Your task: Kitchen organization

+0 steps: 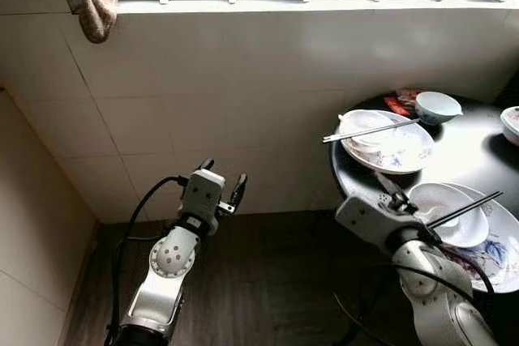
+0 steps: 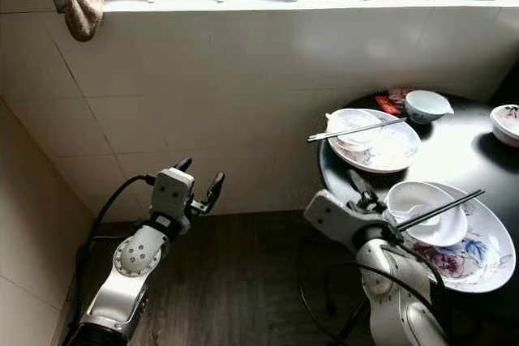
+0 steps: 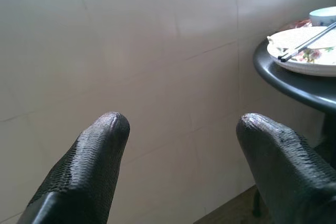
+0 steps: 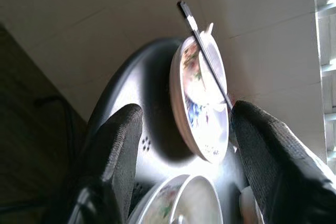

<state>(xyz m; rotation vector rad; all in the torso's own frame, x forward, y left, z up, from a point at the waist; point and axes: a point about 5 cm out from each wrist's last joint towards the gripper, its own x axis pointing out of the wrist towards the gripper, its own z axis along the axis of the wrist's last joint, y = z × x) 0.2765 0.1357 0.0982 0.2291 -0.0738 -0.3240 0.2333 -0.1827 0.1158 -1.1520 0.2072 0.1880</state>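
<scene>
On the round black desk (image 1: 454, 160) two pairs of chopsticks lie with their long axes running from lower left up to upper right: the far pair (image 1: 371, 130) rests across a bowl on the far plate (image 1: 405, 155), the near pair (image 1: 464, 209) across a bowl on the near flowered plate (image 1: 503, 257). Two more bowls are at the back, a small one (image 1: 437, 106) beside a red packet (image 1: 397, 105) whose writing is too small to read, and one (image 1: 511, 123) at the right edge. The right gripper (image 1: 395, 194) hovers released over the desk's near-left edge, while the left gripper (image 1: 223, 176) hangs released above the wooden floor (image 1: 268, 281) facing the tiled wall.
</scene>
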